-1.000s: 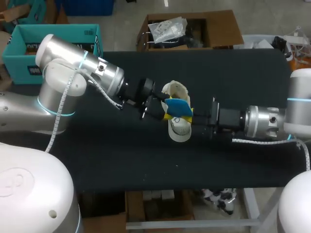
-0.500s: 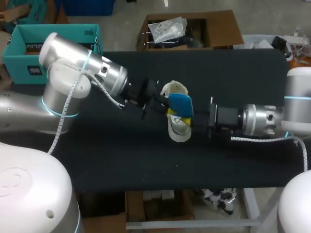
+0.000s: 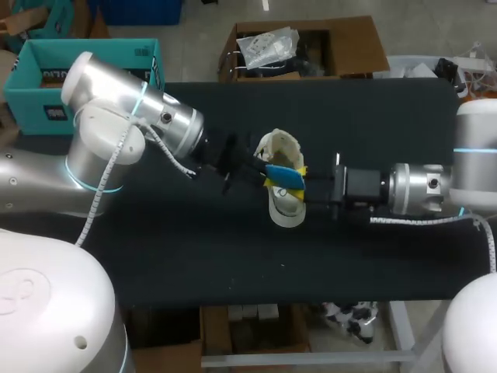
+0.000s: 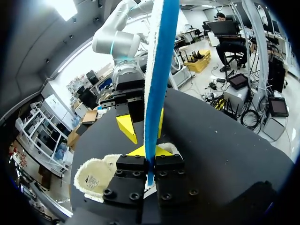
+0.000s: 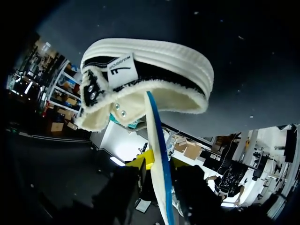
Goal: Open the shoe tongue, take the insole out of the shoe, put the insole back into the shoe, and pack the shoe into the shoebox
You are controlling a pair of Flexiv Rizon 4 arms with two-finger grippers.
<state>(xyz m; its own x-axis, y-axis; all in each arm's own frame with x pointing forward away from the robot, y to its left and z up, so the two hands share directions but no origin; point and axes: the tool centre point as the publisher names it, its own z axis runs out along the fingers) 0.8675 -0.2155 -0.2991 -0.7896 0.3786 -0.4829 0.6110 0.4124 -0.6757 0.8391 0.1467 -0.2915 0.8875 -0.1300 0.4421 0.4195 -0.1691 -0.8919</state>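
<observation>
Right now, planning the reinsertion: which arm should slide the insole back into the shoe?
Probably left: the left gripper is shut on the insole over the shoe; the right gripper sits beside the shoe.

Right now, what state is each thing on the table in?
Shoe: on the table, opening up.
Insole: held on edge over the shoe, one end at its opening.
Left gripper: shut on the insole.
Right gripper: at the insole, part open.

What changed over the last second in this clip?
The left claw shut on the blue insole and the right claw opened; the insole tipped from broad face up to nearly edge-on over the shoe. The shoe barely moved.
</observation>
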